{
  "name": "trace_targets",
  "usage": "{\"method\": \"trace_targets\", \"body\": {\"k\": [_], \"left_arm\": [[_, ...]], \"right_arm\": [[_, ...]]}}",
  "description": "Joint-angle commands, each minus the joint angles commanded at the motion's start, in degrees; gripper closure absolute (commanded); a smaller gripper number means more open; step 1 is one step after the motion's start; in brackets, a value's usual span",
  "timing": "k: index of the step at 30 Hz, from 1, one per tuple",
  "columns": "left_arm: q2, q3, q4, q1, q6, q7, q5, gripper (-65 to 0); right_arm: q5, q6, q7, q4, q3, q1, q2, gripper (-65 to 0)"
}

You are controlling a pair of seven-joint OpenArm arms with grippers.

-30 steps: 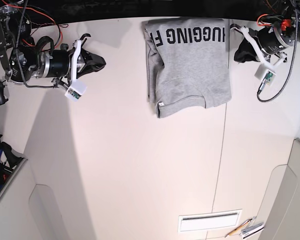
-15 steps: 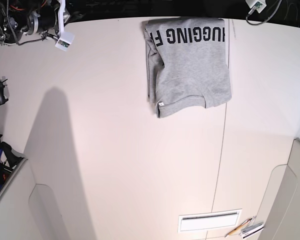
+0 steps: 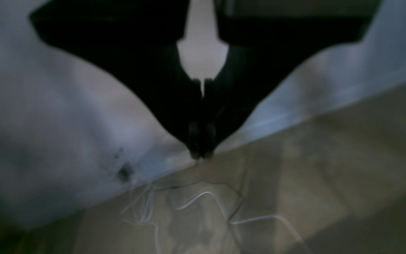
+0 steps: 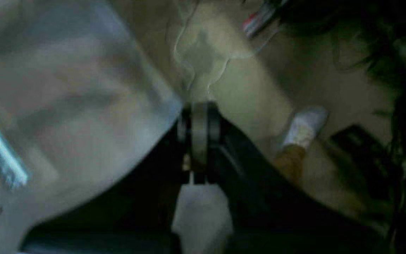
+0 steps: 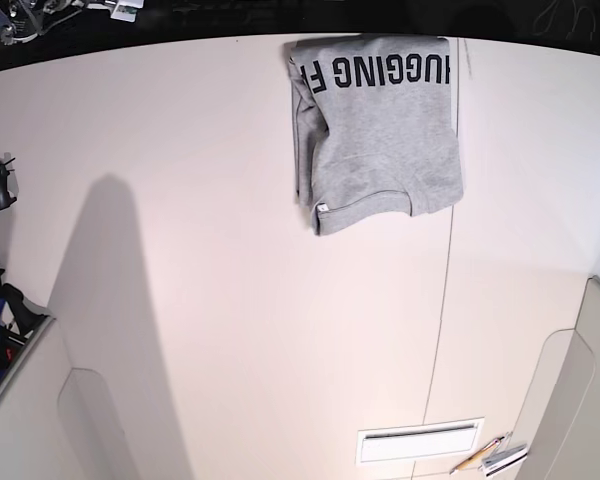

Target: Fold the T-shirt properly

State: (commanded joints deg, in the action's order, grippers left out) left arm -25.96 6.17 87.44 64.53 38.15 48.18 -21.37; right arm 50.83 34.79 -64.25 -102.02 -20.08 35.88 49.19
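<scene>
The shirt [image 5: 385,130] lies folded at the upper centre of the base view. The left claw [image 3: 202,155] has its tips together, empty; the right claw [image 4: 198,106] looks nearly closed, though blur hides any slight gap. Another pass could catch the loose left edge and unfold it.

Beyond the right gripper's fingertips, pale cables [image 4: 220,72] trailed across the floor [image 4: 256,98], near a shoe [image 4: 305,125].
</scene>
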Motion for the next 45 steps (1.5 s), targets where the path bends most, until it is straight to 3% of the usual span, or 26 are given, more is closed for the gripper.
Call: {"method": "trace_targets", "body": {"k": [2,6,8,12,16,18,26,36,38,42,43,45], "left_arm": [[-0.5,-6.1,-7.9,-5.0,0.0,-0.5,2.0,0.0],[-2.0,-17.0,-19.5,-15.4,0.0,-1.5,1.9,0.0],[-2.0,-22.3,-23.2,-20.5,0.0,-3.6,1.9,0.0],[-1.7,-30.7,-28.7,-27.3,0.0,-7.2,1.7,0.0],[-0.7,-34.4,-32.9,-31.2,0.0,-10.5,-0.7,0.0],[1.2,-34.2,-35.3,-33.0,0.0,-10.8,-0.7,0.0],[9.0,-34.2,-47.0,-40.0,-0.3,-12.8,-0.6,0.0],[9.7,-34.2,-47.7,-40.1,-0.4,-12.4,0.2,0.0],[9.8,-34.2,-47.7,-40.4,-5.6,-13.7,1.5,0.0],[9.7,-34.2,-47.7,-41.8,-21.0,-16.3,5.8,0.0],[9.7,-34.2,-47.8,-42.3,-23.0,-17.0,6.0,0.0],[9.8,-34.2,-48.0,-43.0,-24.0,-17.8,6.0,0.0]], "right_arm": [[-3.9,-0.04,2.5,0.9,-5.6,0.0,0.0,0.0],[-16.5,-0.07,13.0,4.6,-15.3,-0.2,-0.2,0.0],[-22.6,-0.07,14.8,7.6,-17.9,-0.2,-1.6,0.0],[-28.3,-0.09,15.7,15.5,-19.1,-0.7,-5.5,0.0],[-34.4,-0.07,25.1,24.2,-19.1,-4.7,-7.1,0.0],[-37.1,-0.07,25.7,28.0,-19.1,-8.0,-8.4,0.0],[-31.5,-0.07,25.7,36.1,-19.1,-19.2,-11.6,0.0],[-31.3,-0.09,25.7,38.2,-19.1,-19.0,-12.0,0.0],[-31.3,-0.11,25.7,41.4,-19.1,-19.0,-12.9,0.0],[-31.4,-0.28,25.8,49.3,-19.1,-19.2,-16.4,0.0],[-31.6,-0.28,26.4,50.9,-19.1,-19.2,-17.3,0.0],[-34.2,-0.31,28.2,53.2,-19.1,-19.4,-18.8,0.0]]}}
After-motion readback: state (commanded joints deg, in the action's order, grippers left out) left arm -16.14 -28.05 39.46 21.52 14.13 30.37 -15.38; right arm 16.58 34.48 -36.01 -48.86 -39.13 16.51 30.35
